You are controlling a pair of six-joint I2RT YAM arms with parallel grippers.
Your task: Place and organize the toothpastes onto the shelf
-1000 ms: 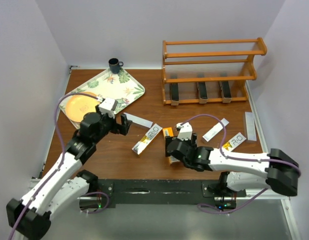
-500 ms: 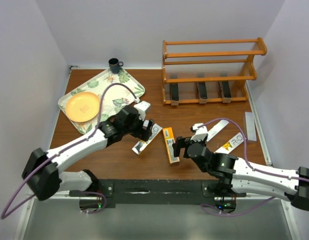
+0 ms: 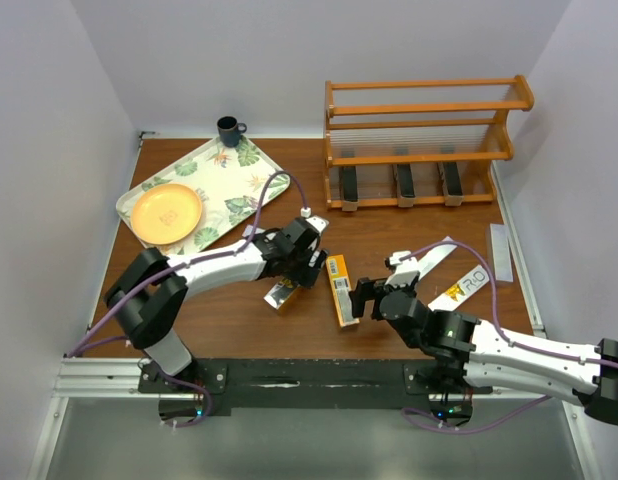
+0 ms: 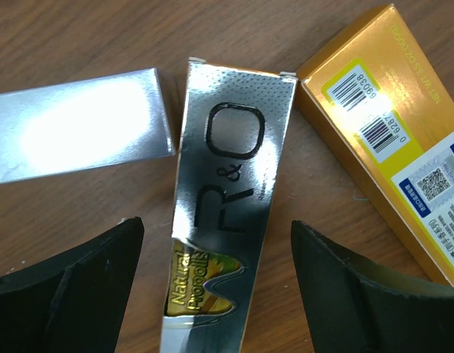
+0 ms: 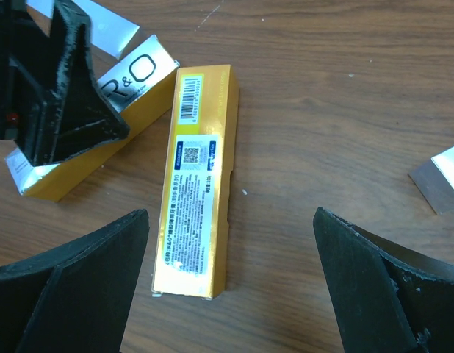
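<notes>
My left gripper (image 3: 302, 270) is open and hangs over a silver-faced "R&O" toothpaste box (image 4: 227, 213) with yellow sides, which lies between its fingers on the table. A plain silver box (image 4: 80, 132) lies to its left. An orange-yellow box (image 3: 339, 290) lies beside it, also in the right wrist view (image 5: 197, 198). My right gripper (image 3: 369, 296) is open and empty, just right of that box. More boxes (image 3: 432, 260), (image 3: 467, 283), (image 3: 500, 250) lie at the right. The wooden shelf (image 3: 424, 105) holds three black boxes (image 3: 404, 183) on its bottom tier.
A leaf-patterned tray (image 3: 239, 170) with an orange plate (image 3: 167, 210) sits at the back left. A dark mug (image 3: 228, 130) stands on its back corner. White walls close in the table on three sides.
My left arm has swung right from beside the tray to over the "R&O" box. My right gripper has drawn back to the right, off the orange-yellow box.
</notes>
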